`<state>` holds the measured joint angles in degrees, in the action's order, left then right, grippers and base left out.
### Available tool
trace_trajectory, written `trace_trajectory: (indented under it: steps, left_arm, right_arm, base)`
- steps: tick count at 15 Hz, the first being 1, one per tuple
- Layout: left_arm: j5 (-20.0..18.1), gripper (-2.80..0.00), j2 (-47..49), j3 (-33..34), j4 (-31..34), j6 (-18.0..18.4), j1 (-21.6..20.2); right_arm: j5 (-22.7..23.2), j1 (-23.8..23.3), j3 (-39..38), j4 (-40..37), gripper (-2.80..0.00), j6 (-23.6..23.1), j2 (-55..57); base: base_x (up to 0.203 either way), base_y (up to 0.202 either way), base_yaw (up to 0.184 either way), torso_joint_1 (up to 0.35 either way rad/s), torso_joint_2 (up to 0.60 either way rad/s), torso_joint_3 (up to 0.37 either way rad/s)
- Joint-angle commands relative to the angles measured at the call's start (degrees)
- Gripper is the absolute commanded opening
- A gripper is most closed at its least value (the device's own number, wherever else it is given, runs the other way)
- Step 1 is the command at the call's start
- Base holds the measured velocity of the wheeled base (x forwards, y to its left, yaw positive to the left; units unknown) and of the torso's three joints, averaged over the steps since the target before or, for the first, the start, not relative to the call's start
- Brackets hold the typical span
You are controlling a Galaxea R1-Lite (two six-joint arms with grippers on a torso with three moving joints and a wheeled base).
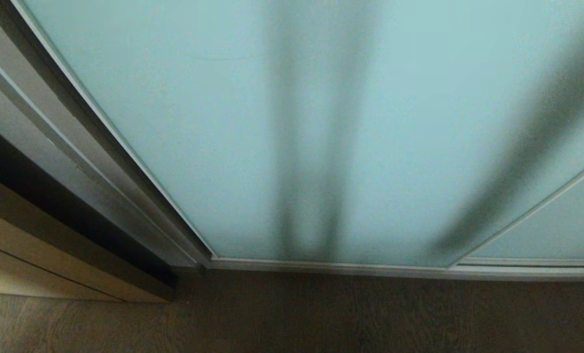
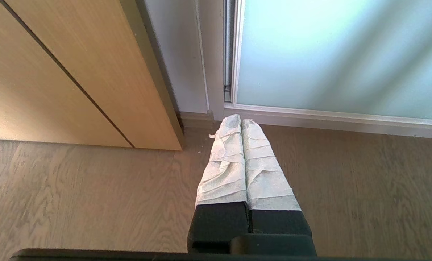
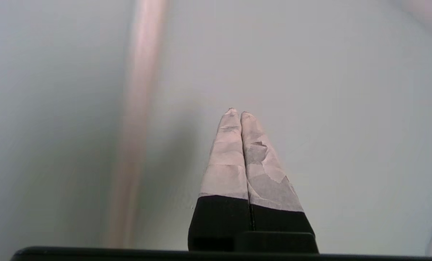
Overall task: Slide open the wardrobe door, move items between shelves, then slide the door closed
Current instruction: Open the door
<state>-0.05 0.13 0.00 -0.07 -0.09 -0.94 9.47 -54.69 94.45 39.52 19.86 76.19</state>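
Sliding wardrobe door (image 1: 184,122) fills most of head view, frosted aqua glass, silver frame, shut; dark vertical shadows down its centre and right. Second glass panel (image 1: 556,230) at lower right. Tan wooden cabinet front (image 1: 22,255) at lower left, wood floor (image 1: 321,318) along bottom.

Left gripper (image 2: 241,121) in centre of left wrist view, taped fingers pressed together, holding nothing, tips over floor near door's lower corner.

Right gripper (image 3: 237,111) in centre of right wrist view, fingers pressed together, empty, pale glass behind.
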Motion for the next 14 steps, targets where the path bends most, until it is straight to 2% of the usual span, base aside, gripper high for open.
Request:
trace_trajectory:
  steps: [1, 3, 5, 8, 10, 13, 14]
  left_arm:
    - [0.03, -2.8, 0.04, 0.0, -0.01, 0.0, -0.03]
    - [0.05, -2.8, 0.04, 0.0, -0.01, 0.0, -0.03]
    - [-0.02, -2.8, 0.04, 0.0, -0.01, 0.0, -0.03]
    - [0.01, -2.8, 0.04, 0.0, -0.01, 0.0, -0.03]
    - [-0.04, -2.8, 0.04, 0.0, -0.01, 0.0, -0.03]
    - [-0.04, -2.8, 0.04, 0.0, -0.01, 0.0, -0.03]
    - [0.05, -2.8, 0.04, 0.0, -0.01, 0.0, -0.03]
  right_arm:
    - [-0.47, 0.21, -4.44, 1.65, -2.8, -0.2, -7.46]
    - [0.31, 2.21, -9.29, 2.18, -2.8, -0.45, -14.06]
    - [2.43, 8.0, -15.58, 1.72, -2.8, -2.24, -21.04]
    - [4.03, 23.83, -24.84, -1.79, -2.8, -9.53, -31.07]
    - [4.36, 32.74, -35.98, -11.12, -2.8, -15.34, -40.98]
    - [3.86, 42.17, -54.36, -29.61, -2.8, -22.09, -55.68]
    - [2.87, 44.16, -59.75, -33.42, -2.8, -23.32, -58.65]
  base:
    - [0.0, 0.0, 0.0, 0.0, 0.0, 0.0]
    - [0.0, 0.0, 0.0, 0.0, 0.0, 0.0]
    - [0.0, 0.0, 0.0, 0.0, 0.0, 0.0]
    - [0.0, 0.0, 0.0, 0.0, 0.0, 0.0]
    - [0.0, 0.0, 0.0, 0.0, 0.0, 0.0]
    - [0.0, 0.0, 0.0, 0.0, 0.0, 0.0]
    - [0.0, 0.0, 0.0, 0.0, 0.0, 0.0]
